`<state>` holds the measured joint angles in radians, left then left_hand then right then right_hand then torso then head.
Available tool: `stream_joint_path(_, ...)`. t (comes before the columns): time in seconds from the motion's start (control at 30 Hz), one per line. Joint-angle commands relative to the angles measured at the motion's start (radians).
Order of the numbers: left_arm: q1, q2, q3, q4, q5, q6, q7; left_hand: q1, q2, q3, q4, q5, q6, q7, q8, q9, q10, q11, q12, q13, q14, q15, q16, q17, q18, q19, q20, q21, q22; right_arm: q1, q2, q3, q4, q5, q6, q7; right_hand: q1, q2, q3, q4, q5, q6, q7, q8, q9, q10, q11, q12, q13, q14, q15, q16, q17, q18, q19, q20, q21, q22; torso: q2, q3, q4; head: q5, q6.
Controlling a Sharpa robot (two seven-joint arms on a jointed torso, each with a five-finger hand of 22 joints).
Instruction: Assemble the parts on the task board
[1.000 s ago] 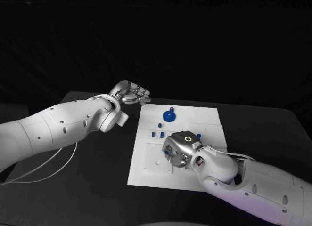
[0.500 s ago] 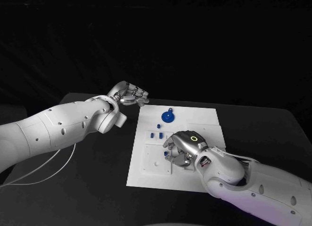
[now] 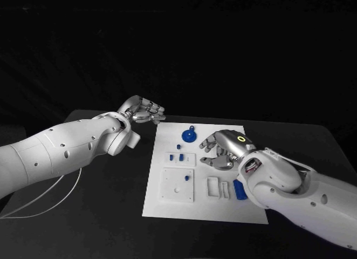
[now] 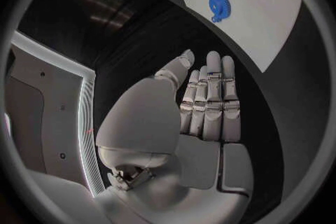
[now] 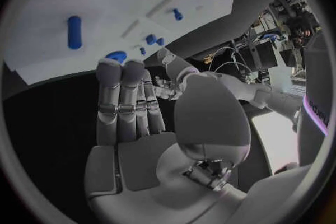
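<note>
The small blue cylindrical part point(image 3: 238, 190) lies loose on the white task board point(image 3: 178, 202), toward its 4 o'clock corner, with its long axis running roughly 12 to 6 in the head view. The right hand point(image 3: 225, 149) hovers just past it at about 11 o'clock, fingers point(image 5: 120, 102) apart and holding nothing; it is much the nearer. The left hand point(image 3: 144, 110) hangs off the board's 11 o'clock corner above the black counter point(image 3: 108, 205), open, empty.
</note>
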<state>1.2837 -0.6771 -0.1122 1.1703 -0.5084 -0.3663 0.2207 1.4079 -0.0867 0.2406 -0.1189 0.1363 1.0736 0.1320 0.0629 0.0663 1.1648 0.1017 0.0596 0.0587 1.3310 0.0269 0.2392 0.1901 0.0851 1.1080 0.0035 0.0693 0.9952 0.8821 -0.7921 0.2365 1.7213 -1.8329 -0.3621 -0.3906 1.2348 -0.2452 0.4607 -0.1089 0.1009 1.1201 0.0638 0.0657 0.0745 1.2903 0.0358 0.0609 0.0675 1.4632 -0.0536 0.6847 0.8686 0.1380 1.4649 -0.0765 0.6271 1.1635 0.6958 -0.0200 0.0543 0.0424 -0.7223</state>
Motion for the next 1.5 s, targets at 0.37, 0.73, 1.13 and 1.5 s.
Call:
stream_joint_path(0.37, 0.001, -0.003, 0.001, -0.002, 0.029, 0.018, 0.013, 0.002, 0.009, 0.001, 0.003, 0.004, -0.002, 0.004, 0.000, -0.001, -0.001, 0.000, 0.002, 0.000, 0.002, 0.000, -0.006, 0.002, -0.015, 0.004, 0.003, 0.001, 0.000, 0.001, -0.061, 0.069, -0.066, 0.102, 0.190, 0.016, 0.054, 0.026, -0.275, 0.032, 0.010, -0.085, -0.031, -0.002, -0.003, -0.135, 0.040, 0.001, 0.011, -0.018, 0.030, 0.008, -0.022, 0.041, 0.028, 0.032, -0.127, -0.030, 0.001, -0.0010, 0.0008, -0.014, 0.004)
stream_joint_path(0.73, 0.001, -0.002, 0.001, -0.006, 0.031, 0.022, 0.012, 0.002, 0.010, 0.001, 0.003, 0.004, 0.000, 0.003, 0.000, 0.000, 0.000, -0.001, 0.002, 0.000, 0.002, 0.001, -0.006, 0.002, -0.015, 0.003, 0.003, 0.000, 0.000, 0.001, -0.070, 0.072, -0.068, 0.085, 0.265, 0.034, 0.068, 0.027, -0.290, 0.062, 0.013, -0.089, -0.035, -0.001, -0.001, -0.144, 0.043, 0.000, 0.019, -0.021, 0.031, 0.018, -0.030, 0.046, 0.036, 0.034, -0.154, -0.024, 0.001, -0.0023, 0.0024, -0.016, 0.006)
stream_joint_path(1.13, 0.001, -0.001, 0.001, -0.008, 0.032, 0.025, 0.010, 0.002, 0.010, 0.001, 0.003, 0.004, 0.000, 0.003, 0.000, 0.000, 0.000, -0.001, 0.002, 0.000, 0.002, 0.001, -0.006, 0.002, -0.015, 0.003, 0.003, 0.000, 0.000, 0.001, -0.057, 0.061, -0.087, 0.047, 0.292, 0.038, 0.032, 0.047, -0.067, 0.003, -0.024, -0.014, -0.001, -0.003, -0.005, -0.027, 0.011, -0.002, -0.002, -0.008, 0.006, 0.023, -0.027, 0.007, 0.045, 0.008, -0.080, 0.009, 0.001, -0.0020, 0.0034, -0.019, 0.005)
stream_joint_path(1.5, 0.000, -0.003, 0.000, -0.007, 0.032, 0.030, 0.007, 0.003, 0.012, 0.001, 0.003, 0.004, 0.003, 0.002, 0.000, -0.001, 0.000, -0.001, 0.002, 0.000, 0.006, -0.001, -0.003, 0.003, -0.013, 0.014, 0.001, 0.005, 0.009, 0.001, -0.033, 0.041, -0.113, 0.032, 0.256, 0.042, -0.003, 0.042, 0.101, -0.004, -0.040, 0.023, 0.009, -0.002, -0.004, 0.015, -0.005, -0.001, 0.000, -0.006, -0.003, 0.020, -0.021, -0.003, 0.045, -0.003, -0.072, 0.010, 0.001, 0.0001, 0.0022, -0.013, 0.005)
